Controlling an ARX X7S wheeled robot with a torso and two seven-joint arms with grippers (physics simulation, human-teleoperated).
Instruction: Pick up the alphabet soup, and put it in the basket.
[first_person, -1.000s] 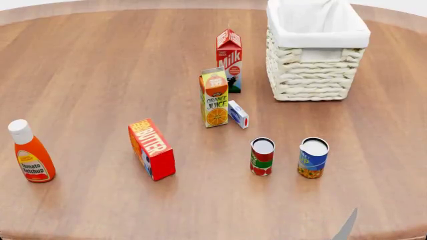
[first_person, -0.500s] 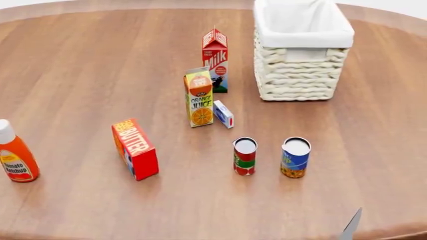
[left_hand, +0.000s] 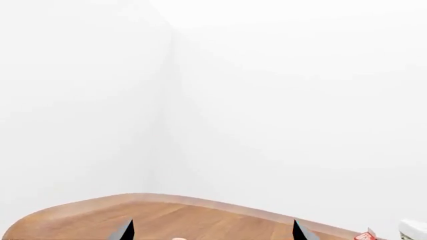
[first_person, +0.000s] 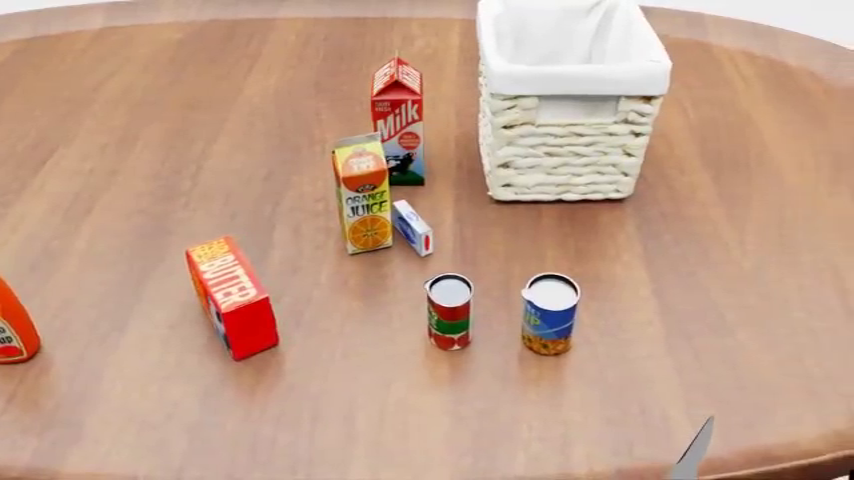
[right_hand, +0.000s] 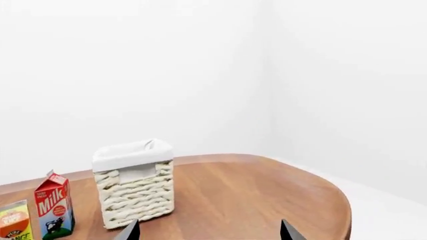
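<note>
**Soup can upright, untouched**

Wooden surface (first_person: 160, 120) carries all items. Basket (first_person: 571, 120) at far side, upright. Alphabet soup (first_person: 549, 314) stands nearer, just beside red-green can (first_person: 449, 312), well apart from basket. Right hand (right_hand: 208, 231) and left hand (left_hand: 212, 231): fingertips spread, nothing held.

Milk carton (first_person: 398, 118), juice carton (first_person: 360, 194), butter box (first_person: 231, 297), red-green can (first_person: 449, 311) are being seen upright on the table (first_person: 160, 130); small white box (first_person: 411, 227) beside juice; ketchup (first_person: 12, 325) cut off.

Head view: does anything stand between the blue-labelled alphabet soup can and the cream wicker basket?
No. In the head view only bare wooden tabletop separates the alphabet soup can from the basket.
</note>
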